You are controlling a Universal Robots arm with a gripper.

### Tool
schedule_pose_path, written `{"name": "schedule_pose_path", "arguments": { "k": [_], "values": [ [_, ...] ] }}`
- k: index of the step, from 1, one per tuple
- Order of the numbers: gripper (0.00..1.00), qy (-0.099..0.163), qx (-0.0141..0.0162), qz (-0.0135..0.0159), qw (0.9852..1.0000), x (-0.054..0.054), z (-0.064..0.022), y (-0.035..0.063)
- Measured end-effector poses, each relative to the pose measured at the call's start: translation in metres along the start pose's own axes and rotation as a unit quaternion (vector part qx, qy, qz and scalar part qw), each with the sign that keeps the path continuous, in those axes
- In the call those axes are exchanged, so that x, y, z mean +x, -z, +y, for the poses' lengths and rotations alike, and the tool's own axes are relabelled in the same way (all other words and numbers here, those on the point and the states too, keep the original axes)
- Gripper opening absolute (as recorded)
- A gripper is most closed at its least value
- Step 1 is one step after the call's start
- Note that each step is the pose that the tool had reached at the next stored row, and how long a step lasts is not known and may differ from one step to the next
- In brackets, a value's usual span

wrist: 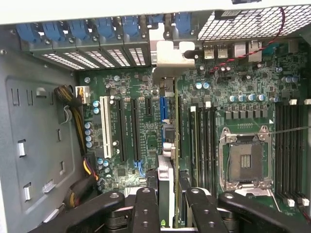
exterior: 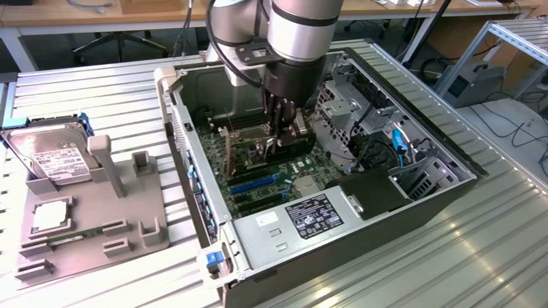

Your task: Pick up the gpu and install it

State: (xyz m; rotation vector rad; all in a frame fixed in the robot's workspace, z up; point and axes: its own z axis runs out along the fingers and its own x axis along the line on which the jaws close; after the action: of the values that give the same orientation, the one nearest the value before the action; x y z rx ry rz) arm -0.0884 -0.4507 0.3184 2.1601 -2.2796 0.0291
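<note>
An open dark tower computer case (exterior: 411, 212) lies on its side on a ribbed metal table (exterior: 479, 256). Inside it sit a green motherboard (wrist: 146, 131), an empty silver processor socket (wrist: 244, 160), a white expansion slot (wrist: 105, 127) and blue slot clips (wrist: 77, 31). At the exterior view's left, a grey plastic holder tray (exterior: 86, 250) carries a boxy silver hard drive (exterior: 56, 157) and a slim green memory stick (exterior: 77, 235).
</note>
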Motion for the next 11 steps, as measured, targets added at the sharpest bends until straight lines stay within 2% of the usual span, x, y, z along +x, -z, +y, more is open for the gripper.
{"name": "schedule_pose_path", "arguments": {
  "k": [11],
  "values": [
    [0.27,0.017,0.0003,0.0002,0.9999,0.0002,0.0005,-0.0034]
  ]
}}
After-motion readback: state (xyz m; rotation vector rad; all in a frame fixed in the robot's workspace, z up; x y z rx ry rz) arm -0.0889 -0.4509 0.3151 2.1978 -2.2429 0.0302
